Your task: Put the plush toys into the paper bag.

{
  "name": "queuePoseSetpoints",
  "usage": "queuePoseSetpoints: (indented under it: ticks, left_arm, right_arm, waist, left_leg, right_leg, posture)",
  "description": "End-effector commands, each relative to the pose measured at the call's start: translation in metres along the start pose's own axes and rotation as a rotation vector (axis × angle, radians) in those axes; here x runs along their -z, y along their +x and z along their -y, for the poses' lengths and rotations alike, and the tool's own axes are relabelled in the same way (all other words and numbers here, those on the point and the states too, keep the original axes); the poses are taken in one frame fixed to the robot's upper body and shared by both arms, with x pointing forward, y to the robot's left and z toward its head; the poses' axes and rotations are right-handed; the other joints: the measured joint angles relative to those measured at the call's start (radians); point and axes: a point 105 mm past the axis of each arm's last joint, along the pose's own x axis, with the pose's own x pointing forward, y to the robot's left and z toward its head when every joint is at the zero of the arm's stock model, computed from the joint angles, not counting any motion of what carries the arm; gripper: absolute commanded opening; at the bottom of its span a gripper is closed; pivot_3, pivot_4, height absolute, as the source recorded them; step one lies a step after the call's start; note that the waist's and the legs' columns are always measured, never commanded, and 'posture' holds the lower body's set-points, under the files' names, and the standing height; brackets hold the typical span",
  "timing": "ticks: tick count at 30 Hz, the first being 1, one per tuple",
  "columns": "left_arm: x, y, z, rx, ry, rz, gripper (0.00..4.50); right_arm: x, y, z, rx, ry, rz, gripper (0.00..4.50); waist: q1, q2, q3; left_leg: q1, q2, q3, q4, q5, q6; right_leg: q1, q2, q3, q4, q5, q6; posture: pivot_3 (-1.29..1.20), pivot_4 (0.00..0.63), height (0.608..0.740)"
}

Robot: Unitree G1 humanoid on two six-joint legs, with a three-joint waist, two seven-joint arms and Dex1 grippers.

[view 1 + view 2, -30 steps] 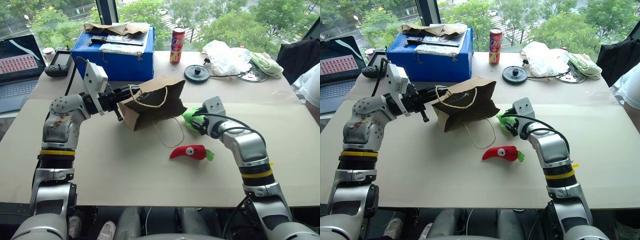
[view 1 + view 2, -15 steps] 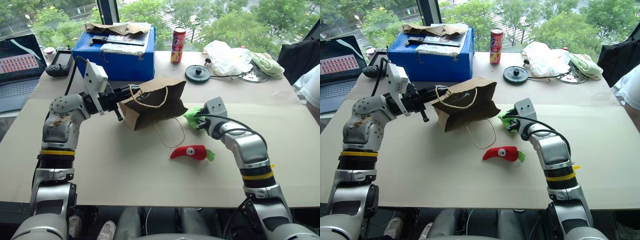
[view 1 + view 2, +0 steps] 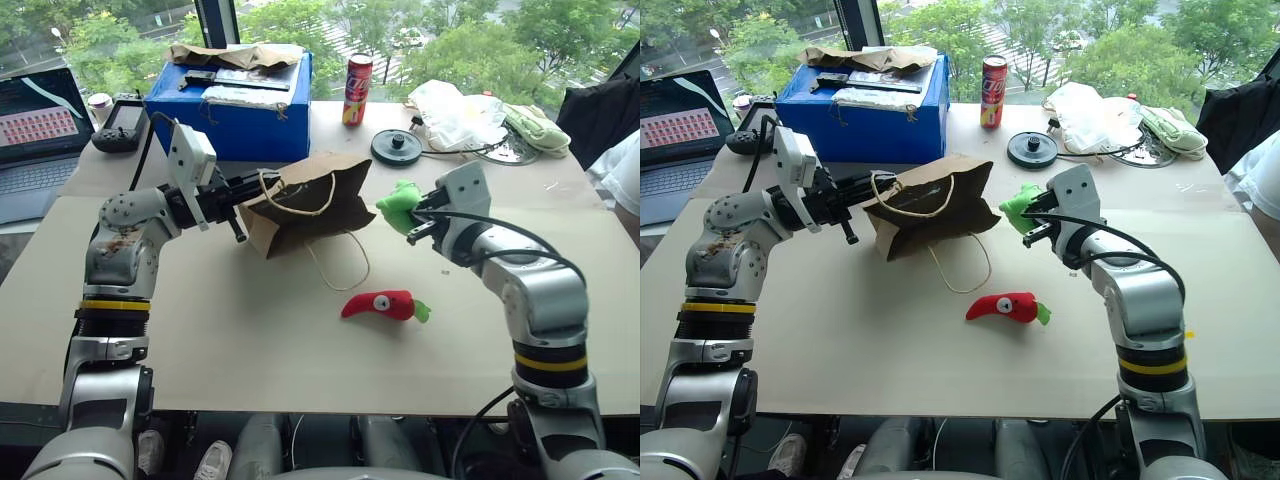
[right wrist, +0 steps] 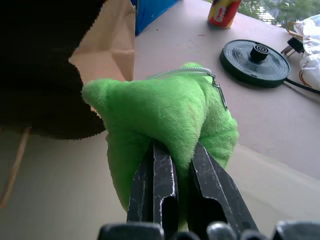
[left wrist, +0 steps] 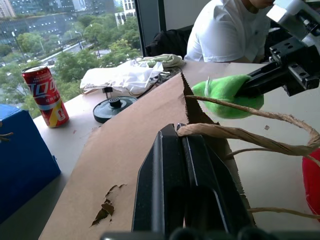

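The brown paper bag hangs tilted above the table, and my left gripper is shut on its rim beside one cord handle. The bag's other handle trails on the table. My right gripper is shut on the light-green plush toy and holds it in the air just right of the bag. In the right wrist view both fingers pinch into the green toy. The red chili toy lies on the table below, between the two arms.
At the back stand a blue box, a red can, a black disc and a white plastic bag. A laptop sits at the far left. A person in a white shirt sits at the right edge.
My right gripper has shut on the green toy and lifted it off the table, up beside the bag. The left arm, the bag and the chili toy have not moved.
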Motion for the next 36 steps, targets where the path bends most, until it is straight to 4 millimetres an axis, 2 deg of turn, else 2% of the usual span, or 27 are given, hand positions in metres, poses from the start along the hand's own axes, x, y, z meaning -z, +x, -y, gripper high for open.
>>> queuePoseSetpoints:
  ticks: [1, 2, 4, 6, 11, 13, 22, 26, 30, 36]
  left_arm:
    - [-0.016, 0.0, -0.003, -0.002, 0.062, 0.037, 0.0]
    - [-0.016, 0.0, -0.003, -0.002, 0.062, 0.037, 0.0]
    - [-0.017, 0.0, -0.003, 0.001, 0.062, 0.038, 0.0]
    - [-0.017, 0.001, -0.003, 0.003, 0.062, 0.039, 0.0]
    - [-0.018, 0.002, -0.002, 0.01, 0.063, 0.043, 0.0]
    - [-0.019, 0.003, 0.0, 0.018, 0.062, 0.046, 0.0]
    - [-0.019, 0.005, 0.007, 0.05, 0.062, 0.046, 0.0]
    - [-0.018, 0.005, 0.01, 0.057, 0.061, 0.045, 0.0]
    - [-0.018, 0.006, 0.01, 0.061, 0.061, 0.045, 0.0]
    - [-0.017, 0.005, 0.011, 0.065, 0.061, 0.039, 0.0]
  right_arm:
    - [-0.012, -0.013, -0.027, -0.156, -0.075, 0.011, 0.02]
    - [-0.012, -0.014, -0.03, -0.175, -0.081, 0.008, 0.02]
    - [-0.02, -0.017, -0.053, -0.286, -0.099, 0.029, 0.02]
    - [-0.024, -0.015, -0.067, -0.339, -0.105, 0.036, 0.02]
    - [-0.028, 0.0, -0.085, -0.369, -0.09, 0.031, 0.02]
    - [-0.028, 0.012, -0.091, -0.37, -0.089, 0.021, 0.02]
    - [-0.034, 0.072, -0.077, -0.194, -0.013, -0.022, 0.02]
    - [-0.035, 0.094, -0.065, -0.08, 0.087, -0.033, 0.02]
    - [-0.032, 0.104, -0.061, -0.019, 0.122, -0.045, 0.02]
    - [-0.034, 0.107, -0.048, 0.088, 0.186, -0.016, 0.02]
  waist:
    - [0.0, 0.0, 0.0]
    - [-0.001, 0.0, 0.0]
    - [-0.003, 0.0, 0.0]
    - [-0.004, 0.0, 0.0]
    - [-0.001, 0.0, 0.0]
    - [-0.001, 0.0, 0.0]
    - [-0.001, 0.0, 0.0]
    - [-0.005, 0.0, 0.0]
    - [-0.002, 0.0, 0.0]
    - [-0.004, 0.0, 0.0]
  left_leg:
    - [0.0, 0.0, 0.0, 0.0, 0.0, 0.0]
    - [0.0, 0.0, 0.0, 0.0, 0.0, 0.0]
    - [0.0, 0.0, 0.0, 0.0, 0.0, 0.0]
    - [0.0, 0.0, 0.0, 0.0, 0.0, 0.0]
    - [0.0, 0.0, 0.0, 0.0, 0.0, 0.0]
    - [0.0, 0.0, 0.0, 0.001, 0.0, 0.0]
    - [0.0, 0.0, 0.0, 0.0, 0.0, 0.0]
    - [-0.001, 0.001, 0.0, -0.001, 0.0, 0.0]
    - [-0.001, 0.0, 0.001, -0.001, 0.0, 0.0]
    - [-0.002, 0.0, 0.001, -0.001, 0.0, 0.0]
  right_leg:
    - [0.0, 0.0, 0.0, -0.001, 0.0, 0.0]
    - [0.0, 0.0, 0.0, -0.001, 0.0, 0.0]
    - [0.0, 0.0, 0.0, -0.001, 0.0, 0.0]
    - [0.0, 0.001, 0.0, -0.001, 0.0, 0.0]
    - [0.0, 0.0, 0.0, 0.0, 0.0, 0.0]
    - [0.0, 0.0, 0.0, 0.0, 0.0, 0.0]
    - [-0.001, 0.0, 0.0, 0.002, 0.0, 0.0]
    - [-0.001, 0.001, 0.0, 0.004, 0.0, -0.001]
    - [-0.001, 0.0, 0.0, 0.004, 0.0, -0.001]
    - [-0.001, 0.0, -0.001, 0.004, 0.0, 0.0]
  posture:
    - [0.0, 0.15, 0.739]
    - [0.0, 0.15, 0.739]
    - [0.0, 0.15, 0.739]
    - [0.0, 0.15, 0.739]
    - [0.0, 0.15, 0.739]
    - [0.0, 0.15, 0.739]
    - [0.0, 0.15, 0.739]
    - [0.0, 0.15, 0.739]
    - [0.0, 0.15, 0.739]
    - [0.0, 0.15, 0.739]
